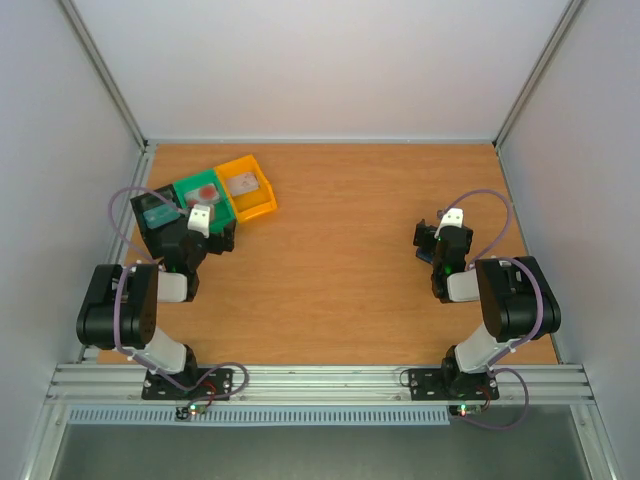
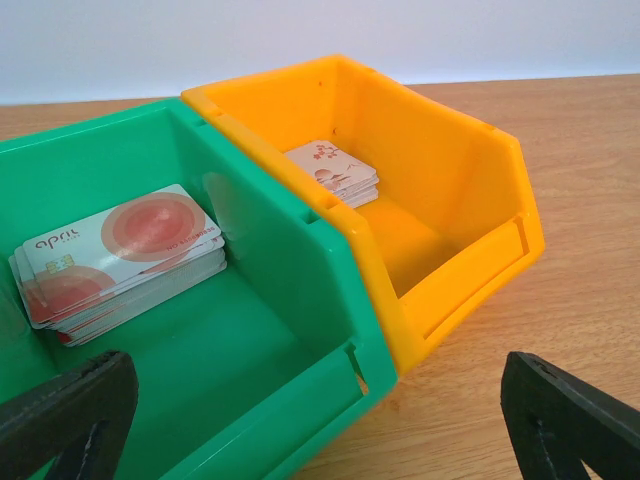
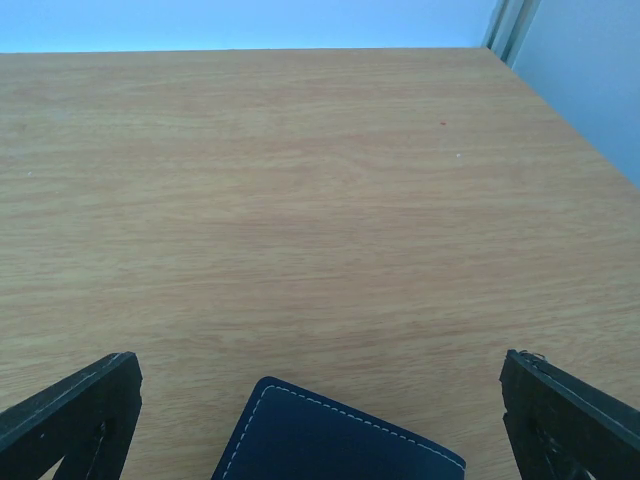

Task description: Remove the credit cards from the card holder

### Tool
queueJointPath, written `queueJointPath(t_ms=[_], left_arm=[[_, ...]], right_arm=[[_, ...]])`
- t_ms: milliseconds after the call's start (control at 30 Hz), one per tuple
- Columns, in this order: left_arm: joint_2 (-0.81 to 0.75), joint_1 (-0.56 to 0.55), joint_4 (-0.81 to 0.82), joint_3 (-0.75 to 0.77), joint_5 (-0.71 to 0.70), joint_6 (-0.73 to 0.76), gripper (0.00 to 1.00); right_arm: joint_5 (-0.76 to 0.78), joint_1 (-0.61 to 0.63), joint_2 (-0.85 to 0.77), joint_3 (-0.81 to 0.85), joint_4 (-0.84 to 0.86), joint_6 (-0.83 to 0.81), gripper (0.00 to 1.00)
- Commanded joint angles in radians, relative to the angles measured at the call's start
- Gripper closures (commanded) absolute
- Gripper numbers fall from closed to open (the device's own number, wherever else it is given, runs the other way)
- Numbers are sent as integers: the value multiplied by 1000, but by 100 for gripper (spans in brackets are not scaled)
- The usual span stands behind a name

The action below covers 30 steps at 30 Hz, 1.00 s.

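Both grippers open, nothing held.
Left gripper (image 2: 320, 415) hung spread at the green bin (image 2: 290, 250) and yellow bin (image 2: 470, 200), each holding stacked credit cards (image 2: 120, 255). Right gripper (image 3: 320, 400) stood spread over the navy card holder (image 3: 335, 440) on the table (image 3: 300, 200).

Perhaps half the card holder (image 3: 335, 437) off-frame

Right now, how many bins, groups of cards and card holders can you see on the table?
Bins: 3 (black bin, green bin, yellow bin)
Card groups: 3 (teal card in the black bin, red-marked pile in the green, smaller pile in the yellow)
Card holder: 1
Total: 7
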Motion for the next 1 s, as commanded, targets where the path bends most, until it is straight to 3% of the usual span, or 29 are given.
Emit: queueJointPath(t_ms=[0, 167, 333, 433, 600, 967], left_arm=[[0, 2, 73, 0, 2, 4, 0], [1, 2, 71, 1, 2, 4, 1], [-48, 2, 40, 9, -9, -1, 1], [-146, 3, -299, 140, -10, -5, 1], [-179, 3, -784, 433, 1, 60, 1], [-134, 6, -1453, 941, -19, 127, 1]], right_arm=[[15, -6, -14, 20, 22, 15, 1], [50, -4, -33, 11, 18, 28, 2], [16, 6, -57, -94, 199, -5, 2], [41, 39, -34, -148, 353, -39, 1], [85, 78, -14, -164, 413, -84, 2], [107, 97, 9, -173, 468, -103, 1]])
